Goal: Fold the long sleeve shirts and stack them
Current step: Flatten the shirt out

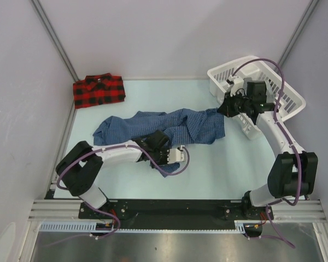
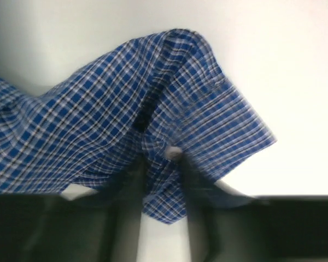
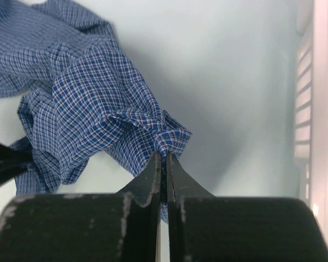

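No text, label, brand, number or sign can be read in any of the three views.

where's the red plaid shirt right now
In the top view, the red plaid shirt lies folded at the far left corner of the table, apart from the blue shirt spread mid-table.
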Controlling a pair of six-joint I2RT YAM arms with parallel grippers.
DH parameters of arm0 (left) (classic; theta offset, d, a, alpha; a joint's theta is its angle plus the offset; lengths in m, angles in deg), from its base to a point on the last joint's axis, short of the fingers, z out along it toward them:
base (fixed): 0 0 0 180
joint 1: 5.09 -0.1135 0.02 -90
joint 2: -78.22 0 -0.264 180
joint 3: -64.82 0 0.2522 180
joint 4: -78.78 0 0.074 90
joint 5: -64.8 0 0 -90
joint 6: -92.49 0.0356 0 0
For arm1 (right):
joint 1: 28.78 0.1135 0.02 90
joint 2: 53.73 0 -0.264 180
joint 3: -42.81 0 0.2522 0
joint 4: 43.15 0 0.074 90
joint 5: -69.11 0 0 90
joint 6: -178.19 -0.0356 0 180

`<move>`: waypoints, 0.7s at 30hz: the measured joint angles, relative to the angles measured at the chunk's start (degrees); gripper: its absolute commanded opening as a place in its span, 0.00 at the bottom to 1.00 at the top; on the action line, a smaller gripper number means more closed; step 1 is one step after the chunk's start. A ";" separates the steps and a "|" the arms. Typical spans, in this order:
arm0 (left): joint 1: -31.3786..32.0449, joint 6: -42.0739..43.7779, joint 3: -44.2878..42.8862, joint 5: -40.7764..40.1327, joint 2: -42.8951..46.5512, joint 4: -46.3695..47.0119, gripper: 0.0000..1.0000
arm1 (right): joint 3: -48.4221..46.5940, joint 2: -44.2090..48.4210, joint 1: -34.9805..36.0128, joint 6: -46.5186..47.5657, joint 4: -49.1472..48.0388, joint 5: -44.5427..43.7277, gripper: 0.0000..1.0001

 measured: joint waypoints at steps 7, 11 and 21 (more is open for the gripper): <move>-6.67 -4.46 -11.02 6.69 2.27 -13.70 0.00 | 3.21 2.71 -1.25 5.11 2.01 1.27 0.72; -15.85 -12.90 -29.22 12.50 7.10 -16.37 0.00 | 3.23 3.87 -2.51 8.70 2.05 2.29 0.85; -25.70 -31.15 -50.99 15.43 10.73 -9.38 0.00 | 3.98 4.87 1.64 14.29 -4.44 6.38 1.00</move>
